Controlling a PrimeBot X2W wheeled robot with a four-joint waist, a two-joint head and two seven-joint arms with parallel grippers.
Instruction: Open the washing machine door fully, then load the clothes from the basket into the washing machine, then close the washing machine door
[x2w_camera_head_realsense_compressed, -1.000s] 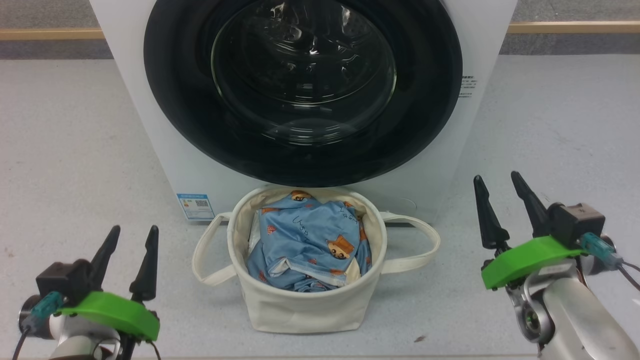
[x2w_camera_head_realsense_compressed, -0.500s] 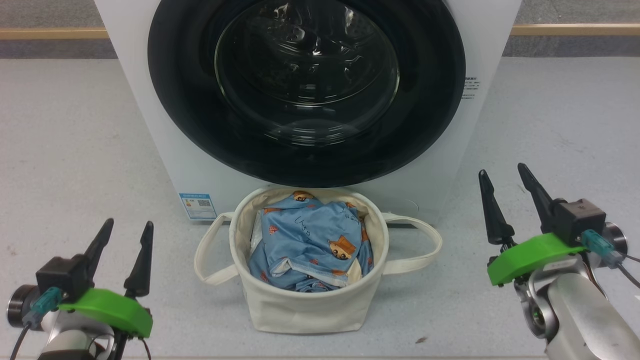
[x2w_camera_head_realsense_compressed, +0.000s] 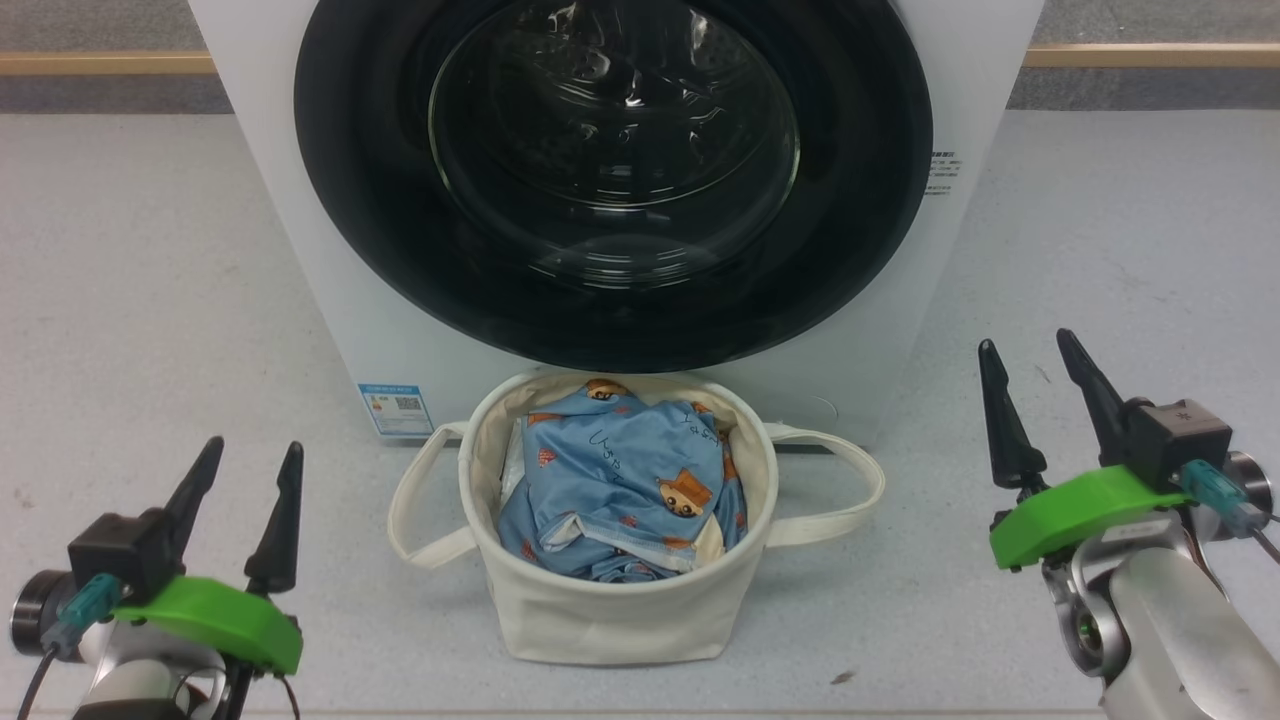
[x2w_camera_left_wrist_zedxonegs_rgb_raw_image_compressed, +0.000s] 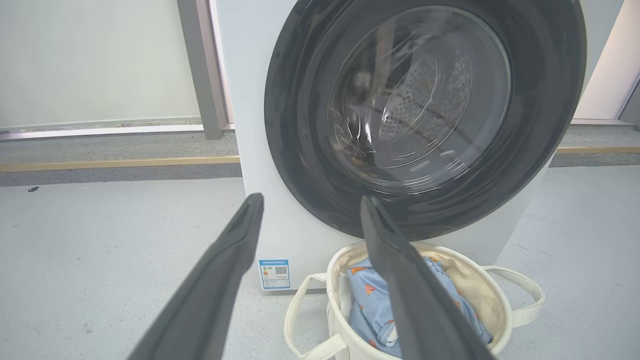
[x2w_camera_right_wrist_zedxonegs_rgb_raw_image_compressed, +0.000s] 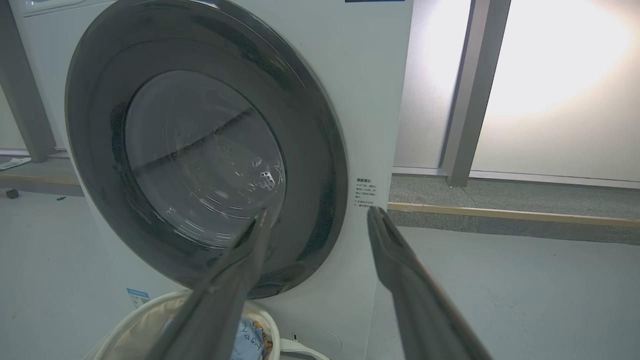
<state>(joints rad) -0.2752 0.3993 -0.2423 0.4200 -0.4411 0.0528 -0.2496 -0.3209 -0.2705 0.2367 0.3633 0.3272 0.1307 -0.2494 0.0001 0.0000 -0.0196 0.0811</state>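
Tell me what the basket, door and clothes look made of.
The basket looks like cream canvas, matte: visible seams, floppy strap handles. The door has a glossy black rim, probably plastic given the sharp reflections, round a clear bulging centre, likely glass. The clothes look like thin soft printed fabric, matte: they crumple in folds and show a stitched hem; fibre unclear.

Pale grey speckled floor (x2w_camera_head_realsense_compressed: 130, 260), seen across the lower frame; wooden strip (x2w_camera_head_realsense_compressed: 100, 65) laid along the top edge; grey post (x2w_camera_right_wrist_zedxonegs_rgb_raw_image_compressed: 462, 95) and brightly lit frosted panel (x2w_camera_right_wrist_zedxonegs_rgb_raw_image_compressed: 555, 75), upper right.
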